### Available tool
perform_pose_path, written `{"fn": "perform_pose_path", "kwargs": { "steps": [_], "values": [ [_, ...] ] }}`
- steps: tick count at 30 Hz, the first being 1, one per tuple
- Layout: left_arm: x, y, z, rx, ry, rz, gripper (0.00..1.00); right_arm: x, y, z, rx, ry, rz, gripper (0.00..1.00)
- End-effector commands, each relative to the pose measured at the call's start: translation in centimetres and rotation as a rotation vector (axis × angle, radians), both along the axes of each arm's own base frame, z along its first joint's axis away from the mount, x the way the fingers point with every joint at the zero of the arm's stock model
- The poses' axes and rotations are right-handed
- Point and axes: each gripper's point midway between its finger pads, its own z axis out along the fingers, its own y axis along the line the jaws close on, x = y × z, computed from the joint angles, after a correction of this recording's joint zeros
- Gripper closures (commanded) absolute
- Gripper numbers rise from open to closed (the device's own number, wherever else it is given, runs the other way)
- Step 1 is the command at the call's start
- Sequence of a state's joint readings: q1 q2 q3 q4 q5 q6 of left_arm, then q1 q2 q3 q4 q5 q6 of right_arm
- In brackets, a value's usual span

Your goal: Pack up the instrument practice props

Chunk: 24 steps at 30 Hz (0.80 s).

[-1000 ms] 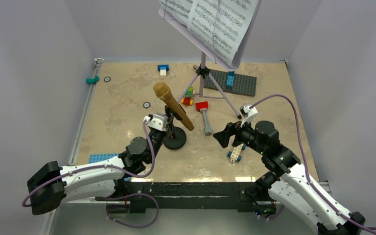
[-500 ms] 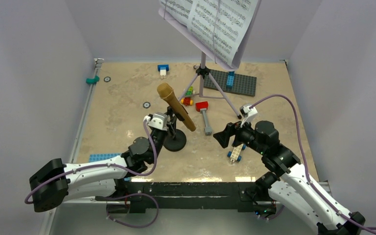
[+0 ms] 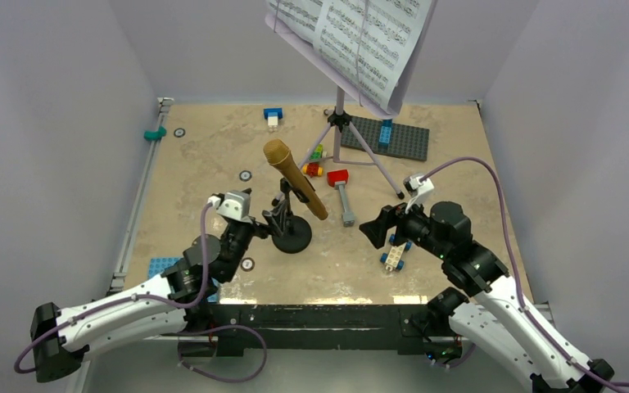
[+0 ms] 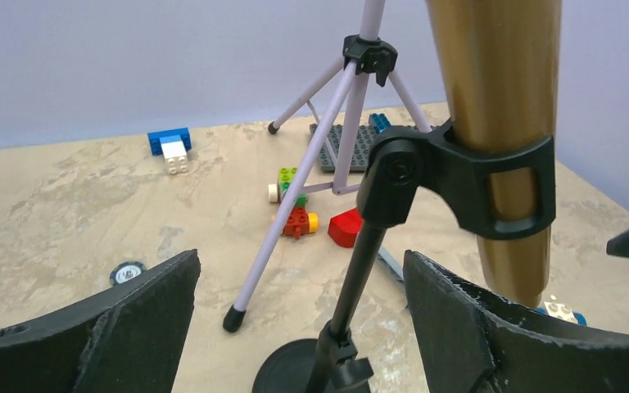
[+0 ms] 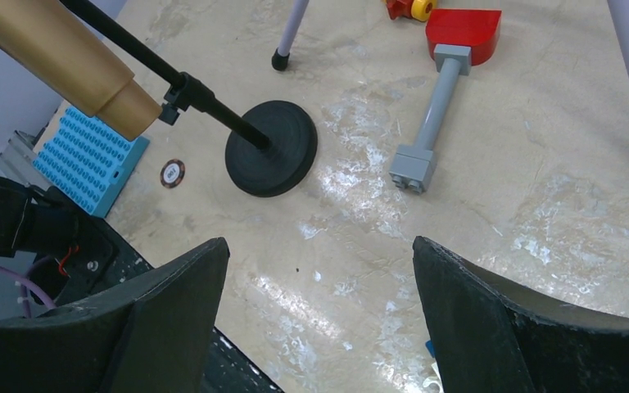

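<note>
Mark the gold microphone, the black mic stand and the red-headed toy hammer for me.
gold microphone [image 3: 293, 173], top external view, on its barrel below the head.
black mic stand [image 5: 287, 164], right wrist view, on the round base.
red-headed toy hammer [image 5: 437, 106], right wrist view, on the grey handle.

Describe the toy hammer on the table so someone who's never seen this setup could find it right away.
Find the tall lavender music stand at the back of the table. Just in front of its tripod legs, right of the black mic stand, the toy hammer lies flat. Unlike the small coloured bricks beside it, it has a red head and a long grey handle.
</note>
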<state>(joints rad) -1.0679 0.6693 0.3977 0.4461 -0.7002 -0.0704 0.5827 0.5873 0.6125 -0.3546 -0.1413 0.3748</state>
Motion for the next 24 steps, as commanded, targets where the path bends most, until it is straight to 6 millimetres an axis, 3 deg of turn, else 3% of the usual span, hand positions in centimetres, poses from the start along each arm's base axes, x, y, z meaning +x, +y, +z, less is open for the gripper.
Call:
{"fn": "perform_pose_path", "kwargs": {
  "steps": [1,5,9,17,24],
  "values": [
    [-1.5,2.0,-1.8,0.09,0.107,-0.017,0.0,-0.2,0.0,2.1,-0.005,-0.043,0.022,0.12],
    [-3.6,1.8,-0.1,-0.016,0.06,-0.157,0.0,-0.5,0.0,2.2,-0.005,-0.043,0.034,0.12],
    [-5.2,0.2,1.6,-0.069,0.053,-0.355,0.0,-0.7,0.1,2.2,-0.004,-0.042,0.047,0.12],
    [-5.3,-2.7,1.2,0.037,0.215,-0.582,0.04,-1.1,0.2,2.7,0.0,-0.055,0.067,0.12],
    [-2.8,-2.3,0.3,0.025,0.262,-0.586,0.06,-1.6,0.1,3.2,0.014,-0.062,0.075,0.12]
  ]
}}
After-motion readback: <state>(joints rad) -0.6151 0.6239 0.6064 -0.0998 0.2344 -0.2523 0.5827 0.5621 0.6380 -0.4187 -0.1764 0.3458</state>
